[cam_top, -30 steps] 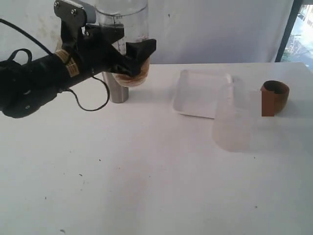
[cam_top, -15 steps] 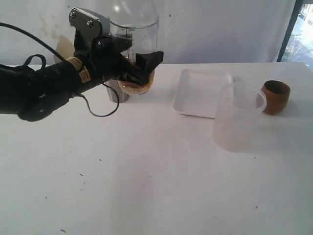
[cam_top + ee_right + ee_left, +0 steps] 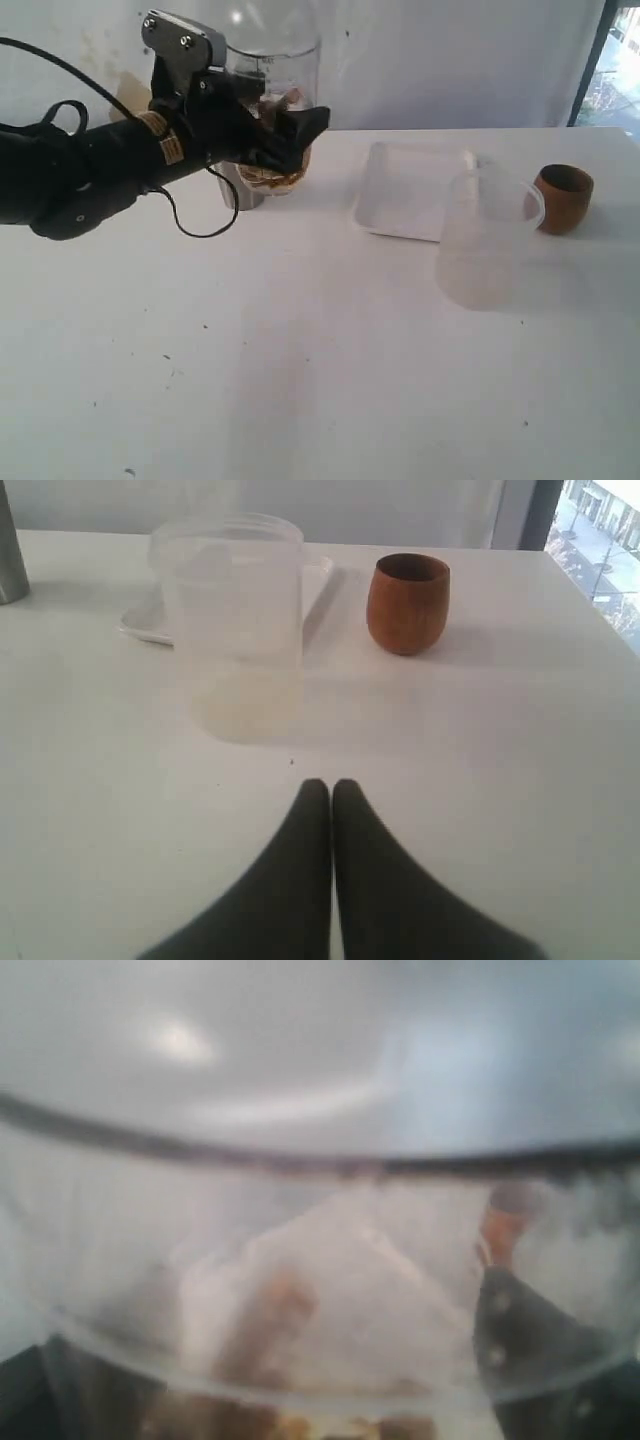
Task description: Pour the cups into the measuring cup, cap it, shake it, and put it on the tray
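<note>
My left gripper (image 3: 276, 142) is spread wide around the measuring cup (image 3: 272, 75), a clear cylinder with a black scale, and holds it in the air at the back left. Brown bits are tossed about in its lower half. Its top is cut off by the frame. In the left wrist view the measuring cup (image 3: 320, 1260) fills the picture, blurred. The steel cup (image 3: 240, 190) stands on the table behind it. The wooden cup (image 3: 563, 198) stands at the far right, the white tray (image 3: 415, 190) in the middle back. My right gripper (image 3: 331, 790) is shut and empty, low over the table.
A wide frosted plastic container (image 3: 487, 240) stands in front of the tray's right end, between the tray and the wooden cup. From the right wrist it shows as the frosted container (image 3: 235, 620) straight ahead, with the wooden cup (image 3: 408, 602) beside it.
The left gripper carried the measuring cup to the right and down, then slightly back up. The brown contents, low in the cup before, now fly higher inside. The right gripper has not moved.
</note>
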`<control>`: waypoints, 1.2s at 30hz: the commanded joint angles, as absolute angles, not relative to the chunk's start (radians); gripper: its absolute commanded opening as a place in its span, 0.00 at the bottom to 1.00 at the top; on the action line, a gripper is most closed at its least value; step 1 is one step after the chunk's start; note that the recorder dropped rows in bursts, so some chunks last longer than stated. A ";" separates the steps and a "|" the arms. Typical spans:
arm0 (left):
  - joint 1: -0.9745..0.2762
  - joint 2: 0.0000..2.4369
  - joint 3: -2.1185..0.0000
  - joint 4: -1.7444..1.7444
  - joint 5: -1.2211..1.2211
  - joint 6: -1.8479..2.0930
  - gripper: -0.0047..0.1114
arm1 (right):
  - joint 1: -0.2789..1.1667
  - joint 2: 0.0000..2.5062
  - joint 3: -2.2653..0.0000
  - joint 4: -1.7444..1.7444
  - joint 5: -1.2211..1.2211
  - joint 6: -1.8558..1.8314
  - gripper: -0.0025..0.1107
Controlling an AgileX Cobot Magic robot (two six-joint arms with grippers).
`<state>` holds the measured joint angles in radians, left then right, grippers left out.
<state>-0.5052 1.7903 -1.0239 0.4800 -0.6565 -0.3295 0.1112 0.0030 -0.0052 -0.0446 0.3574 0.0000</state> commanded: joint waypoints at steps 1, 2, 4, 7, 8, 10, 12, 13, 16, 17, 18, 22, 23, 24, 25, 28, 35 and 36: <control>-0.499 1.757 -1.016 0.507 -0.722 -0.443 0.04 | 0.109 0.000 0.000 -0.049 0.349 0.000 0.02; -0.501 1.740 -0.991 0.682 -0.794 -0.435 0.04 | 0.109 0.000 0.000 -0.049 0.349 0.000 0.02; -0.524 1.750 -1.006 0.337 -0.708 -0.238 0.04 | 0.109 0.000 0.000 -0.049 0.349 0.000 0.02; -0.523 1.719 -0.994 0.452 -0.649 -0.317 0.04 | 0.109 0.000 0.000 -0.049 0.347 0.000 0.02; -0.533 1.704 -0.978 0.655 -0.713 -0.315 0.04 | 0.109 0.000 0.000 -0.049 0.347 0.000 0.02; -0.534 1.735 -1.002 0.300 -0.670 -0.200 0.04 | 0.109 0.000 0.000 -0.049 0.347 0.000 0.02; -0.520 1.718 -1.011 0.250 -0.622 -0.304 0.04 | 0.109 0.000 0.000 -0.049 0.347 0.000 0.02; -0.523 1.698 -0.988 0.547 -0.674 -0.363 0.04 | 0.109 0.000 0.000 -0.049 0.347 0.000 0.02; -0.517 1.729 -1.002 0.255 -0.707 -0.287 0.04 | 0.109 0.000 0.000 -0.049 0.347 0.000 0.02; -0.509 1.731 -1.002 0.215 -0.687 -0.333 0.04 | 0.109 0.000 0.000 -0.049 0.347 0.000 0.02; -0.505 1.717 -0.990 0.344 -0.716 -0.376 0.04 | 0.109 0.000 0.000 -0.049 0.347 0.000 0.02; -0.524 1.738 -1.013 0.311 -0.685 -0.275 0.04 | 0.109 0.000 0.000 -0.049 0.347 0.000 0.02; -0.522 1.738 -1.015 0.300 -0.683 -0.294 0.04 | 0.109 0.000 0.000 -0.049 0.347 0.000 0.02; -0.522 1.734 -1.013 0.375 -0.709 -0.298 0.04 | 0.109 0.000 0.000 -0.049 0.347 0.000 0.02; -0.524 1.734 -1.013 0.485 -0.733 -0.298 0.04 | 0.109 0.000 0.000 -0.049 0.347 0.000 0.02; -0.531 1.762 -1.046 0.394 -0.737 -0.291 0.04 | 0.109 0.000 0.000 -0.049 0.347 0.000 0.02; -0.524 1.919 -1.167 0.413 -0.791 -0.294 0.04 | 0.109 0.000 0.000 -0.049 0.347 0.000 0.02; -0.524 1.938 -1.189 0.418 -0.775 -0.291 0.04 | 0.109 0.000 0.000 -0.049 0.347 0.000 0.02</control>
